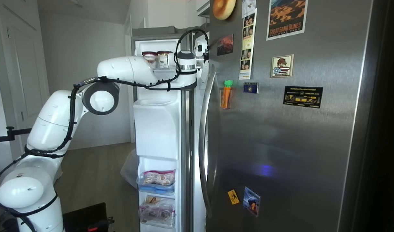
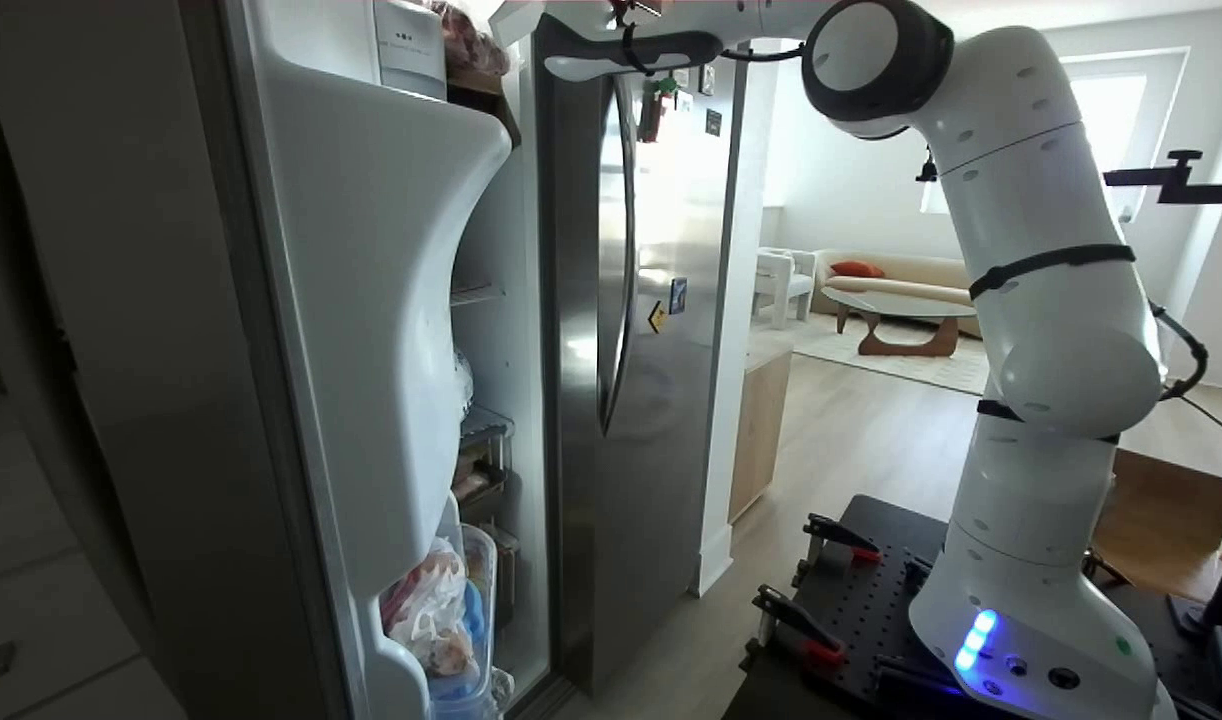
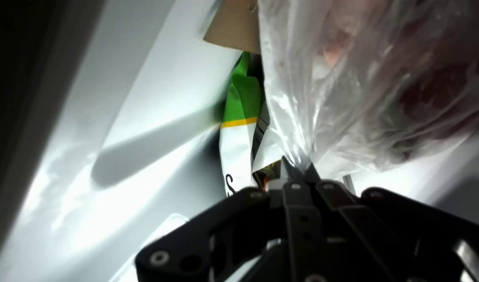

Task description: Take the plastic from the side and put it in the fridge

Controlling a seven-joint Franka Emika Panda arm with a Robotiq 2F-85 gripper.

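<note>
White arm (image 1: 52,112), screw-studded black gripper (image 3: 300,171)

In an exterior view, a black perforated bench (image 2: 893,528) is carrying the robot's base (image 2: 1036,610), and red-tipped clamps (image 2: 799,618) are sitting at its edge. Around it the wood-toned floor (image 2: 831,430) is bearing the steel fridge (image 2: 651,480) and a pale rug (image 2: 826,345). In an exterior view, a translucent bag (image 1: 129,168) is seemingly resting there too.

Glossy, wrinkled plastic bag (image 3: 374,84)
</note>
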